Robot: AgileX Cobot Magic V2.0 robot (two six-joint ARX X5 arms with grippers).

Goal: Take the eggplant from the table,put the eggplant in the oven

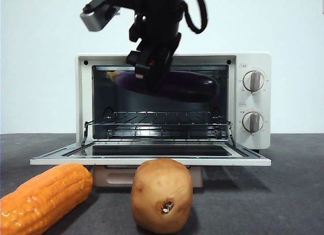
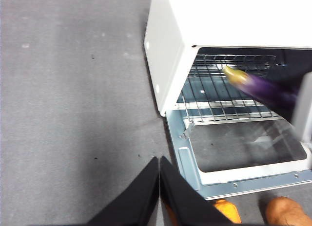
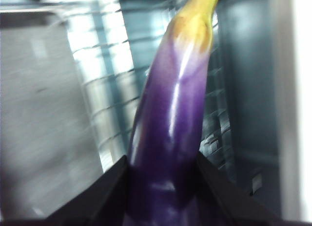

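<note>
We see the right tool (image 1: 152, 68) clenched on the eggplant (image 1: 187, 85), held lengthwise inside the open oven (image 1: 253, 60) above the wire rack (image 1: 157, 121), left tool (image 2: 159, 187) closed and empty over the tabletop (image 2: 73, 114).

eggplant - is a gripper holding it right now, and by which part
Yes. The right gripper is shut on the eggplant around its purple body, away from the yellowish stem end, holding it above the oven rack. The left gripper is shut and holds nothing.
</note>
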